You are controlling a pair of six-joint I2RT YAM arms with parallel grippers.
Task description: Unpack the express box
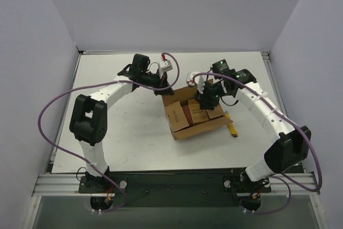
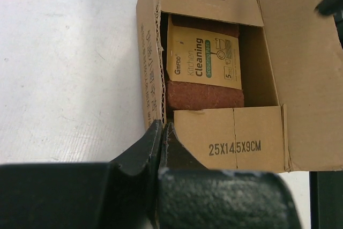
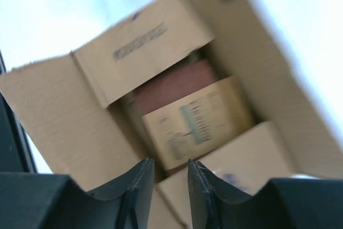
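The express box (image 1: 177, 117) lies open in the middle of the table, its brown flaps (image 2: 230, 138) spread outward. Inside it lies a packet (image 2: 203, 63) with a yellow "Kitchen Cleaning" card over a dark red pad. My left gripper (image 2: 162, 124) is shut on the edge of the box's cardboard at its far left corner (image 1: 162, 90). My right gripper (image 1: 204, 103) hovers over the box's opening. In the blurred right wrist view its jaws (image 3: 170, 163) stand apart above the packet (image 3: 195, 119) and a flap (image 3: 59, 111), with nothing gripped between them.
A small yellow utility knife (image 1: 232, 127) lies on the table just right of the box. White table (image 1: 118, 132) stretches left of the box and behind it. Grey walls enclose the table on three sides.
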